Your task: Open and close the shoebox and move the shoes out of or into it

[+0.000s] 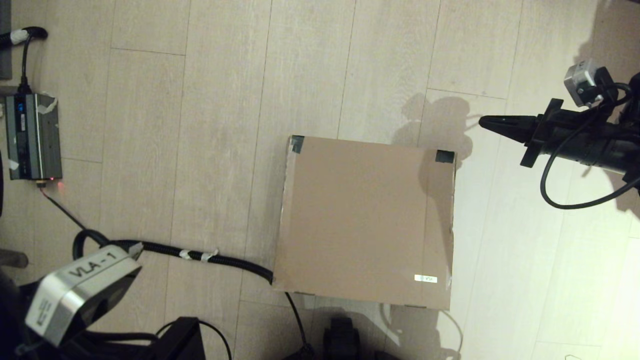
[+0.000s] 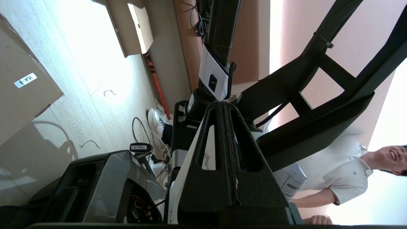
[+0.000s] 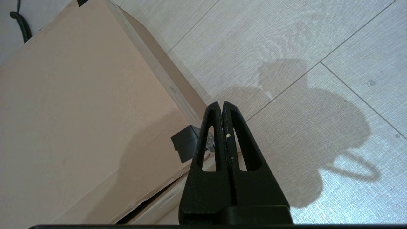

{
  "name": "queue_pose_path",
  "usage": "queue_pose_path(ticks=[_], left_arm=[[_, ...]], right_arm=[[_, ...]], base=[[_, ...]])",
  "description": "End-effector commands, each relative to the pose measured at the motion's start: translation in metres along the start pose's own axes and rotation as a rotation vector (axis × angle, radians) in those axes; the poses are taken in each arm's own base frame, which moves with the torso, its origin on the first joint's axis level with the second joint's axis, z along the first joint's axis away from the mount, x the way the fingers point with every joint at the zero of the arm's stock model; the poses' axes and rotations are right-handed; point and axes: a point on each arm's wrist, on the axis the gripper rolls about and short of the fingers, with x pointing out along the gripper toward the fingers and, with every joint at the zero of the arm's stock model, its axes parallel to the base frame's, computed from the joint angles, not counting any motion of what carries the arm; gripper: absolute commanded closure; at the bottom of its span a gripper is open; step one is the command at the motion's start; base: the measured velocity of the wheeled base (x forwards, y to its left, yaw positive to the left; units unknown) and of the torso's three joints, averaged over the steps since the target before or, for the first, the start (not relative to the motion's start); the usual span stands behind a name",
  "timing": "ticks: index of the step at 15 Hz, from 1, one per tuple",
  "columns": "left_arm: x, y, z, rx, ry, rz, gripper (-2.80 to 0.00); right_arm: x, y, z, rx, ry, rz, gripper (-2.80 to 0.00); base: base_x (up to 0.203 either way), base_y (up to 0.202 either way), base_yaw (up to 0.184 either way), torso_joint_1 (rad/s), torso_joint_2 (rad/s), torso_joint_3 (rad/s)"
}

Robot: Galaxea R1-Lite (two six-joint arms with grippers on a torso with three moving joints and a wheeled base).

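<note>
The shoebox (image 1: 367, 220) sits on the floor (image 1: 200, 125) in the centre of the head view, a little right and low, lid flat down, black tape on its two upper corners and a small white label (image 1: 425, 278) near the lower right. No shoes show at the box; I take them to be inside, though nothing here proves it.

The right gripper (image 1: 487, 121) hangs at the upper right of the frame, pointing in toward the box's taped corner but off it, over bare floor. Its jaws are pressed together with nothing between them. From its wrist view that corner (image 3: 184, 144) lies just beside the tips, so it looks placed to get under the lid edge, where a thin gap shows.

The left gripper (image 2: 227, 109) is out of the head view; only the left arm's wrist housing (image 1: 75, 295) shows at the lower left, well apart from the box. Its fingers are clenched too, and empty, aimed away at the robot's own frame.

A ribbed black cable (image 1: 200, 255) runs along the floor up to the box's lower left corner, and a grey power unit (image 1: 32, 135) sits at the far left edge. The cable is the one thing that could snag if the box shifts.
</note>
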Motion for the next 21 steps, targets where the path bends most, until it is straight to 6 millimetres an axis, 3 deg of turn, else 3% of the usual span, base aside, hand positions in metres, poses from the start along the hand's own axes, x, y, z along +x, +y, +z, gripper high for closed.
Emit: queue_pose_path(ticks=[1,17,21], left_arm=[[0.0,0.0,0.001,0.003,-0.002,-0.006,0.0],[0.001,0.0,0.008,0.048,-0.025,0.007,0.0],[0.015,0.021,0.031,0.121,-0.083,0.139,0.0]], right_arm=[[0.0,0.001,0.002,-0.007,-0.006,0.005,0.0],[-0.015,0.015,0.017,-0.017,-0.016,0.003,0.0],[-0.012,0.016,0.032,-0.042,-0.029,-0.058,0.0]], base=[[0.0,0.0,0.0,0.0,0.0,0.0],[0.0,0.0,0.0,0.0,0.0,0.0],[0.0,0.0,0.0,0.0,0.0,0.0]])
